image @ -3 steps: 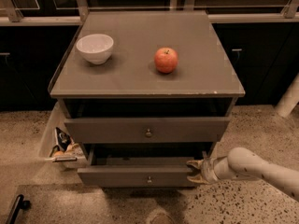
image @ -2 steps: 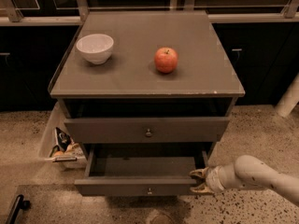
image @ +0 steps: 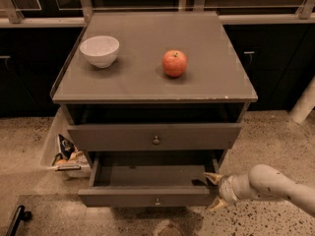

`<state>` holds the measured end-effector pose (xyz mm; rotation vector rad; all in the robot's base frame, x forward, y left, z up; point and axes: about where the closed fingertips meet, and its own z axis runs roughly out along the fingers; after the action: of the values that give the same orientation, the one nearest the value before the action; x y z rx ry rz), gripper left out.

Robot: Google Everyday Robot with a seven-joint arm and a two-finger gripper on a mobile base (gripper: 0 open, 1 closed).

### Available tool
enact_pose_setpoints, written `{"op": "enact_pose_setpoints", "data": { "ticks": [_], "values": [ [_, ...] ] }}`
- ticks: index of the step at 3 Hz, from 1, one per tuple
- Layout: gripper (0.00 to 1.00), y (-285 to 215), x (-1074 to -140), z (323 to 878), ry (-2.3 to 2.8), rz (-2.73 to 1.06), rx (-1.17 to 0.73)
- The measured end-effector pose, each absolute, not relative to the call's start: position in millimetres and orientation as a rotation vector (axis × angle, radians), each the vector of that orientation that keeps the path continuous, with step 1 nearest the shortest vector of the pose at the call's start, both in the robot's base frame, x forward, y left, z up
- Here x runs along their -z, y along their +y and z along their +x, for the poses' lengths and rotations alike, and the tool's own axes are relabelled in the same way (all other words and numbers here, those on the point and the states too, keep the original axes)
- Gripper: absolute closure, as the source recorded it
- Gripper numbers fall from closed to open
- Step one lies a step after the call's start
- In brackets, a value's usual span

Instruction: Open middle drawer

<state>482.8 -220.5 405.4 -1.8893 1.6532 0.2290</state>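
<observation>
The middle drawer [image: 147,195] is the low grey front with a small round knob. It stands pulled well out of the grey cabinet [image: 206,77], and its plain grey inside shows. My gripper [image: 214,191] is at the right end of the drawer's front. Its fingers are spread: one fingertip [image: 212,177] sits just behind the front panel over the drawer's inside, and the other lies on the outer side near the floor. The white arm runs off to the right.
The top drawer [image: 123,136], with a taller front, stands slightly out above. A white bowl [image: 99,50] and a red apple [image: 174,63] sit on the cabinet top. A bin with packets [image: 64,154] stands on the floor at the left. A dark object [image: 15,219] lies at the bottom left.
The middle drawer has slid further out towards the camera. My gripper has moved with its right end, forward.
</observation>
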Motion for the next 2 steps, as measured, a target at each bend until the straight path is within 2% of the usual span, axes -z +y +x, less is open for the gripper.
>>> {"op": "enact_pose_setpoints", "data": {
  "ticks": [1,2],
  "values": [
    [0.00,-220.0,-404.5,483.7,1.655,-1.887,-0.234],
    [0.16,-205.9,-386.6,481.2,1.652,-1.869,-0.342]
  ]
}}
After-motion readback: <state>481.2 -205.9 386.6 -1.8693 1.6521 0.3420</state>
